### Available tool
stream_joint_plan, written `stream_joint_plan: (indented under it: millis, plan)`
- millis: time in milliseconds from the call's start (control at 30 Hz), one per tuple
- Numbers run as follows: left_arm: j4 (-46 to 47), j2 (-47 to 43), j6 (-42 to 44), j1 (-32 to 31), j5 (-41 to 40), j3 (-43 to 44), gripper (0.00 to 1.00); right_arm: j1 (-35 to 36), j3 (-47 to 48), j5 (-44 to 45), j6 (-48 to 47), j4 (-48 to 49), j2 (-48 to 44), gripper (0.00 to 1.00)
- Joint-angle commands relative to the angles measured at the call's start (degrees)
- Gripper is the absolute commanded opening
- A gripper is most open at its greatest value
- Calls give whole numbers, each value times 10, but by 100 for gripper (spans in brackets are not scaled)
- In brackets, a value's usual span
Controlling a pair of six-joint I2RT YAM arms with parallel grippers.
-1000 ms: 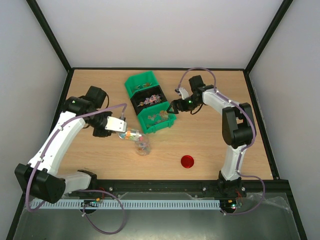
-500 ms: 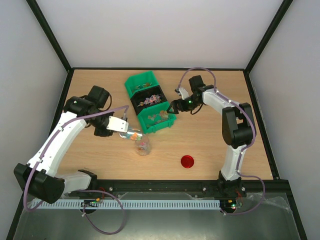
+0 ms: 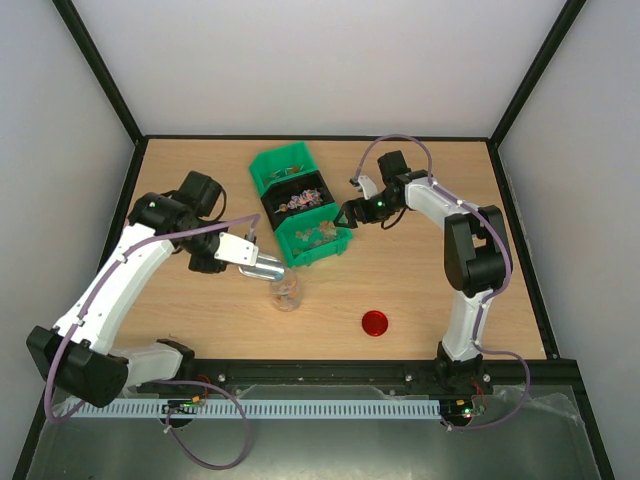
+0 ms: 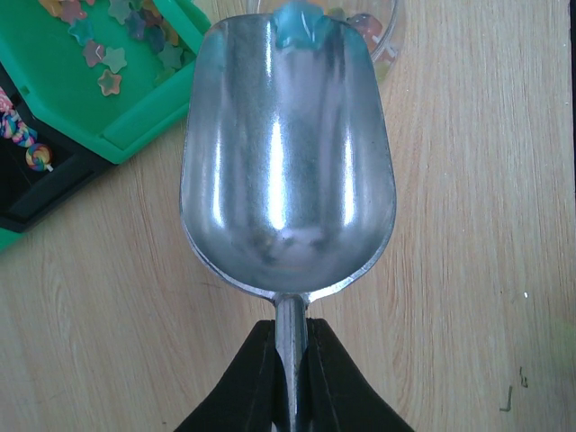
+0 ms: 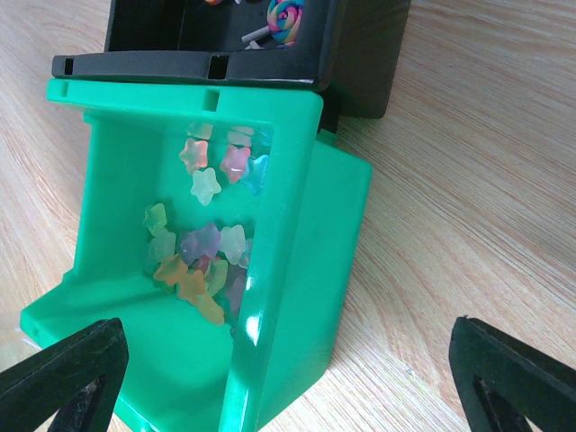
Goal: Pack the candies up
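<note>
My left gripper (image 3: 246,258) (image 4: 290,328) is shut on the handle of a metal scoop (image 3: 264,269) (image 4: 288,162). The scoop tips toward a small clear jar (image 3: 285,293) (image 4: 385,20). One blue star candy (image 4: 299,27) lies at the scoop's lip and the bowl is otherwise bare. Multicoloured candies (image 3: 286,289) lie inside the jar. More star candies (image 5: 200,261) (image 3: 318,233) lie in the front green bin (image 3: 338,243) (image 5: 297,270). My right gripper (image 3: 348,214) (image 5: 286,346) is open, its jaws wide on either side of that bin's right wall.
A black bin (image 3: 296,198) (image 5: 360,63) with lollipops sits behind the front green bin, and another green bin (image 3: 275,165) stands behind that. A red round lid (image 3: 375,323) lies on the wooden table to the right of the jar.
The scoop held a pile of candies before. It has tipped further down over the jar and now looks almost bare, the candies gone into the jar. The right arm has not moved.
</note>
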Motion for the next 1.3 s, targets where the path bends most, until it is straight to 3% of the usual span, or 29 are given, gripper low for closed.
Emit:
stream_joint_plan:
  millis: [0,333,633,900,1267]
  plan:
    - [-10,-9,0,-4,-6,13,2,-1,-5,-9,-6,-9,-9,99]
    - [13,-17,-19,-2,-6,12,2,-1,-4,-14,0,-11,-9,99]
    - [73,57,-136,24,26,73,2,-1,-1,-18,10,-9,-7,99]
    - [80,184,-221,17,-49,179,2,0,-19,-22,21,-9,-14,87]
    - [95,266,-204,-36,-137,169,2,1,-30,-37,35,-5,-17,59]
